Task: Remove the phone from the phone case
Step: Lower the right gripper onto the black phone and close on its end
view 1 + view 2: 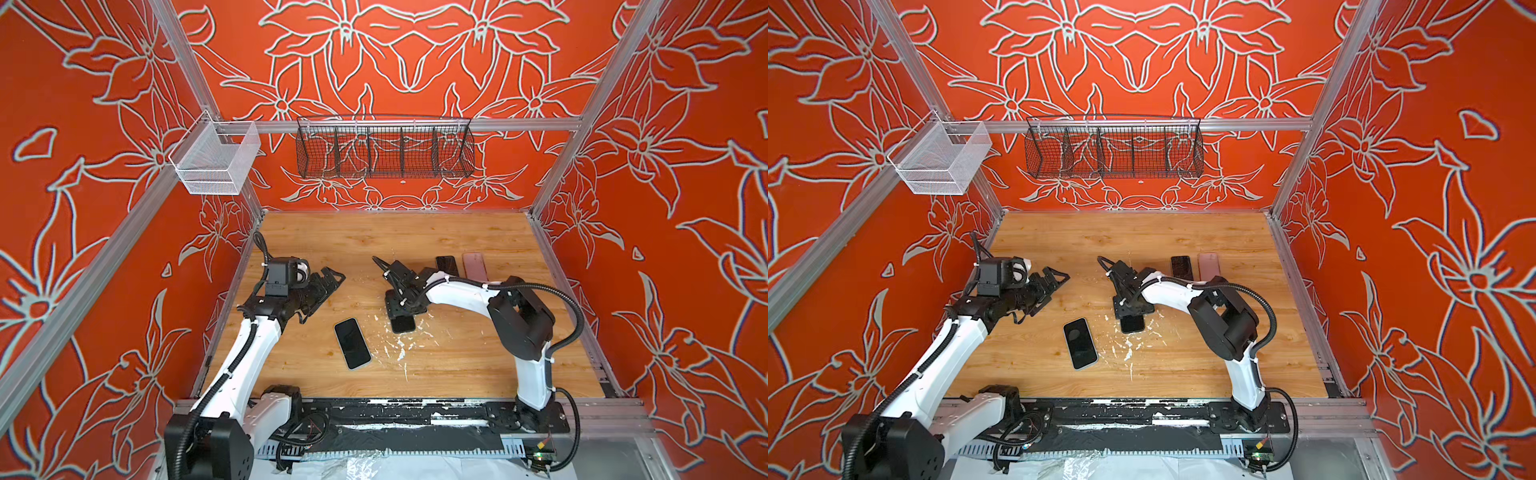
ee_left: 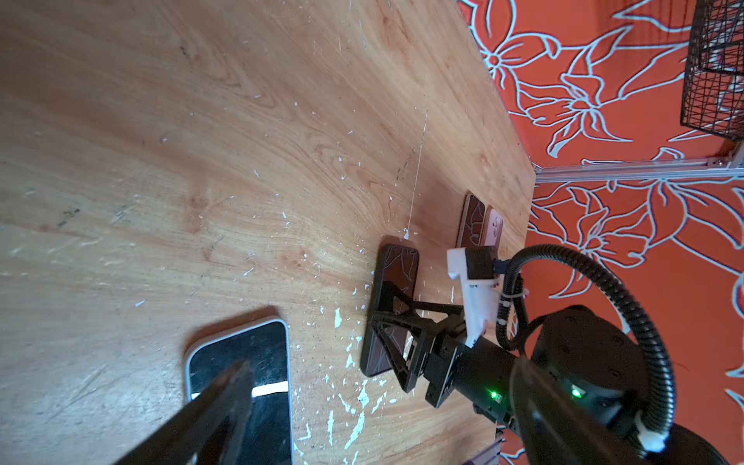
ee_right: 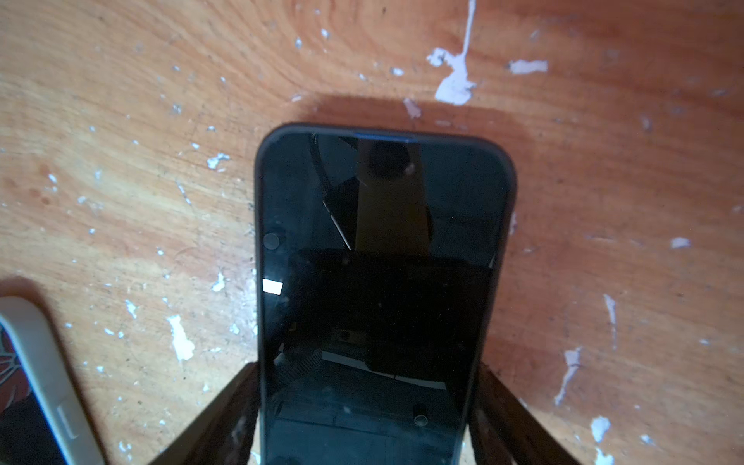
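At lower centre in both top views you see a white-cased phone flat on the wooden table. Just beyond it, your right gripper straddles the black-cased phone; you cannot tell whether it pinches. At left of centre, your left gripper gapes wide. Farther right, a dark phone and a pink phone lie side by side.

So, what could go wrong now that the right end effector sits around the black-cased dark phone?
The right end effector straddles the dark phone in its black case by both long sides, so squeezing may clamp case and phone together.
A slip could push it toward the white-edged phone lying nearby.
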You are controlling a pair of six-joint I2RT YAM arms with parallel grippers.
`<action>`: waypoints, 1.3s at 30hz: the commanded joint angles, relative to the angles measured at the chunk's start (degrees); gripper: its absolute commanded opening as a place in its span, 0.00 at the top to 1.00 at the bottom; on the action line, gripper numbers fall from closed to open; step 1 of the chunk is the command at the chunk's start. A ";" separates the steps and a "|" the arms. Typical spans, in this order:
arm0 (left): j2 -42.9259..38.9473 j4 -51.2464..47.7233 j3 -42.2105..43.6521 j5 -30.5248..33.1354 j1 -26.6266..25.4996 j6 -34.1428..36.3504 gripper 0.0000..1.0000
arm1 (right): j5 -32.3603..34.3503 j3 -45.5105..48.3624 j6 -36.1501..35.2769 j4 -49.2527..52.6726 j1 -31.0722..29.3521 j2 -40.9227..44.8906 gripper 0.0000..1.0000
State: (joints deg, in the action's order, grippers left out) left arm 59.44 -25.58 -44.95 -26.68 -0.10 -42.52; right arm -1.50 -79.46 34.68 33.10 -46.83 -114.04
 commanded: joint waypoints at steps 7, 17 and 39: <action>0.41 3.43 1.69 -1.62 -0.25 -1.42 0.03 | 1.15 1.74 1.01 1.79 -0.35 0.04 0.03; 0.85 4.29 1.71 -2.54 -0.25 -1.51 0.03 | 4.26 3.47 4.39 3.52 -1.77 0.75 0.02; 2.20 9.59 4.45 -4.65 -0.25 -2.43 0.03 | 9.67 1.60 5.47 5.86 -4.84 -2.16 0.33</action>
State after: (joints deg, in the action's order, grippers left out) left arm 61.12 -18.50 -41.19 -29.98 -0.12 -44.64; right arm 7.09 -78.54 39.46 36.69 -51.22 -113.91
